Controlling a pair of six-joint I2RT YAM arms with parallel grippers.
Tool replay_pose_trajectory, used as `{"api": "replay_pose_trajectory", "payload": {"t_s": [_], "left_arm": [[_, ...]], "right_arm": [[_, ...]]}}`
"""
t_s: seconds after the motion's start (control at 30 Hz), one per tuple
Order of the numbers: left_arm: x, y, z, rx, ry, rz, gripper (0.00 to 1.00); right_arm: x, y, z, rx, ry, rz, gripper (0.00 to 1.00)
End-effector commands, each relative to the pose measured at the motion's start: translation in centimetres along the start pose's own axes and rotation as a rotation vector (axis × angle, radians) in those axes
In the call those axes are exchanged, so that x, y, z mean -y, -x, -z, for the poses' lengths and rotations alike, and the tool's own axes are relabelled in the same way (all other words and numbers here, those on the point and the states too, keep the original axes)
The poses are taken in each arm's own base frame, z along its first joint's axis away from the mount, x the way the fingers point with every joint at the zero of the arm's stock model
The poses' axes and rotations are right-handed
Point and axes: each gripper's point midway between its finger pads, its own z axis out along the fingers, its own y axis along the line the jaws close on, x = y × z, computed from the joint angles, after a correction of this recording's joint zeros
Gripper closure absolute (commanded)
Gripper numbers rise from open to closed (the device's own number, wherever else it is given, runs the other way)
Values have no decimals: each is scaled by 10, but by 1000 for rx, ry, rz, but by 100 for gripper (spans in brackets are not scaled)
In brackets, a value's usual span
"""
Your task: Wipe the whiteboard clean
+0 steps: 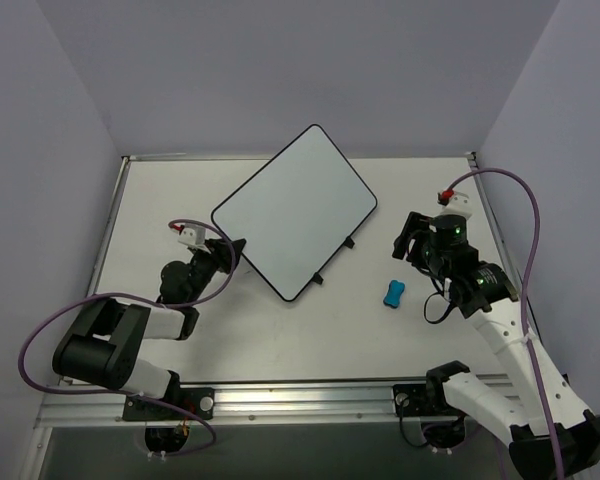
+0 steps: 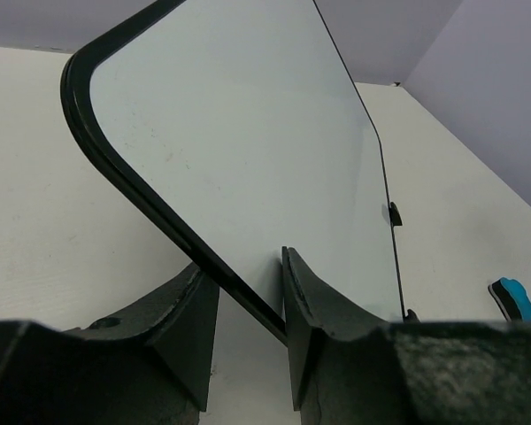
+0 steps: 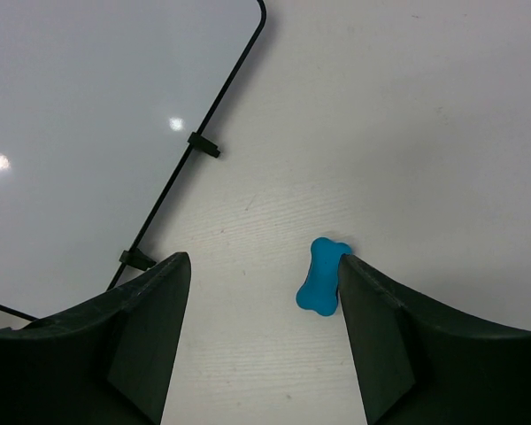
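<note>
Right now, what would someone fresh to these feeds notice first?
The big whiteboard lies askew in the middle of the table, with no clear writing on its face. The left gripper has its fingers straddling the board's near-left edge. A small blue eraser sits on the table to the right of the board, below the open right gripper.

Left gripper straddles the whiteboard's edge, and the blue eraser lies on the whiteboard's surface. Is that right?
Not quite. The blue eraser lies on the table beside the whiteboard, apart from it, as the top external view shows. The left gripper does straddle the whiteboard's edge.
</note>
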Motion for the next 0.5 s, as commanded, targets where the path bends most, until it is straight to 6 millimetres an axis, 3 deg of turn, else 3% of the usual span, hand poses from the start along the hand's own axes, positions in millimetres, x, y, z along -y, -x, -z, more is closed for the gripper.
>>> {"api": "replay_pose_trajectory", "payload": {"t_s": [0.0,0.47], "left_arm": [[-5,-13,5,-45,23,-50,59],[-1,-12,9,-38,52,-59,47]], "right_arm": [[-5,22,12,66,17,1,37],[-8,23,11,65,31,10,37]]}}
